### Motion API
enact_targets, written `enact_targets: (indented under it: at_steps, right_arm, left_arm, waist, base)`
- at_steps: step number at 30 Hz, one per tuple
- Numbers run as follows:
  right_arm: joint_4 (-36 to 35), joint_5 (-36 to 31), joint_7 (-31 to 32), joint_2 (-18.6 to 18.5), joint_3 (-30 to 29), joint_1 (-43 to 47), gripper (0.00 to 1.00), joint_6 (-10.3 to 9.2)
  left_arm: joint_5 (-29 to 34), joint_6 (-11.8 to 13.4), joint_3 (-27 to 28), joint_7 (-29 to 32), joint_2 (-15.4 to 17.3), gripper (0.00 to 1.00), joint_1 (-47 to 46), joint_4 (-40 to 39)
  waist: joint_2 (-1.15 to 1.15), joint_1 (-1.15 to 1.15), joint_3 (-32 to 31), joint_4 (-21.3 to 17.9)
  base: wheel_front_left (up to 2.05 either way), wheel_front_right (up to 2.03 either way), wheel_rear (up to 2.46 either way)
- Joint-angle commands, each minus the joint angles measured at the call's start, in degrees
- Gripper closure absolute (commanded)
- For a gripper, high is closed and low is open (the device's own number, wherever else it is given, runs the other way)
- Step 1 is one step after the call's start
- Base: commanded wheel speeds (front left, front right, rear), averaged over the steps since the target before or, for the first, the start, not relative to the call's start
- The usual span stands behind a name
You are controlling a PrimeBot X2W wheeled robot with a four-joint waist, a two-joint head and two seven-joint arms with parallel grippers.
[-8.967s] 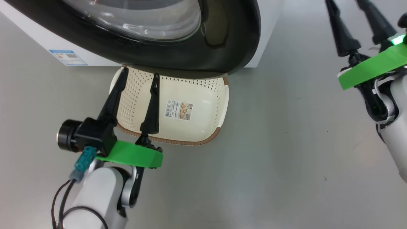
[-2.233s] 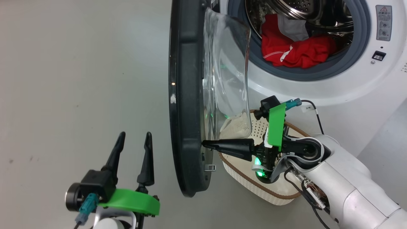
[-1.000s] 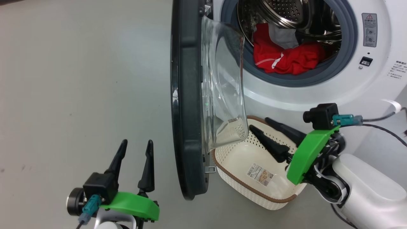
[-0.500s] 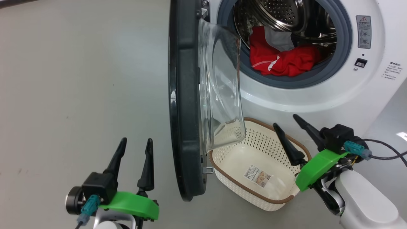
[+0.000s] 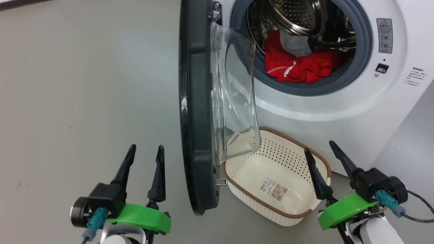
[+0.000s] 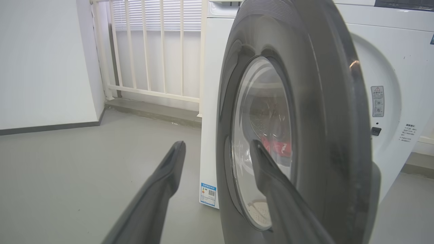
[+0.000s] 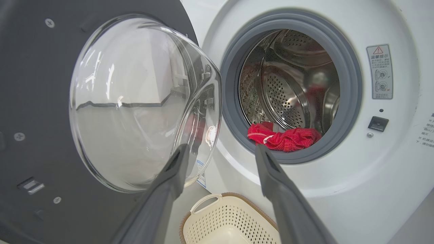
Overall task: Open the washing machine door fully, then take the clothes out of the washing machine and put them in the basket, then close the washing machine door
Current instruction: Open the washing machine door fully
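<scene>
1. Red clothes [image 5: 300,66], with a grey piece [image 5: 295,44] on top, lie heaped at the front lip of the drum [image 5: 305,17]. They sit at about 1 o'clock in the head view, their lower edge against the rubber ring [image 5: 359,67].
2. Door [image 5: 195,112] stands edge-on at 12 o'clock, swung out from the washer [image 5: 339,112]. Its glass bowl [image 5: 234,95] overlaps the basket's 10 o'clock corner in the head view.
3. Basket [image 5: 271,206] sits on the floor at 5 o'clock, below the opening, holding just its paper label [image 5: 273,188].
4. Left gripper [image 5: 146,147], at 7 o'clock, hangs off the door's outer face with its fingers spread, gripping nothing.
5. Right gripper [image 5: 319,146], at 4 o'clock by the basket's right rim, is likewise spread and bare, pointing up toward the opening.
6. Fabric like this is probably light and limp. It will likely drape, stretch and trail, and could drag on the ring.
7. The pieces look tangled, so one pinch may lift several or shed one on the way.
8. The best hold seems to be the thick bunched fold at the pile's 4 o'clock, not a thin edge or the white trim.
9. The bowl overhangs part of the basket, so a drop toward its 3 o'clock side looks safer.
</scene>
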Motion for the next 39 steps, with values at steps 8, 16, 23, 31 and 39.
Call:
enact_targets:
  at_steps: [8,16,23,31,39]
  right_arm:
    - [-3.62,-0.06,-0.36,0.32,0.55,1.88,0.00,0.28]
    - [-3.49,0.70,-0.37,0.34,0.76,2.17,0.00,0.28]
    - [-3.18,0.94,-0.37,0.34,1.00,2.19,0.00,0.28]
    - [-2.93,1.21,-0.37,0.34,1.10,1.93,0.00,0.28]
    - [-2.70,1.29,-0.37,0.34,1.22,1.65,0.00,0.28]
  left_arm:
    - [1.11,-0.55,2.49,-0.67,-0.16,0.00,0.40,-1.79]
    - [1.56,-0.94,2.72,-0.67,-0.41,0.00,0.61,-1.27]
    - [2.17,-0.76,2.72,-0.67,-0.58,0.00,0.87,-1.16]
    - [2.50,-0.40,2.62,-0.67,-0.74,1.00,-0.38,-2.74]
    - [5.32,0.38,1.87,-0.68,-0.06,1.00,-5.02,-10.14]
  waist:
    - [0.00,0.00,-0.36,0.28]
    - [0.00,0.00,-0.70,0.38]
    - [0.00,0.00,-0.74,0.28]
    - [0.00,0.00,-0.52,0.14]
    - [0.00,0.00,-0.24,0.01]
  base:
    - [0.00,0.00,0.00]
    - [0.00,0.00,0.00]
    - [0.00,0.00,0.00]
    - [0.00,0.00,0.00]
    - [0.00,0.00,0.00]
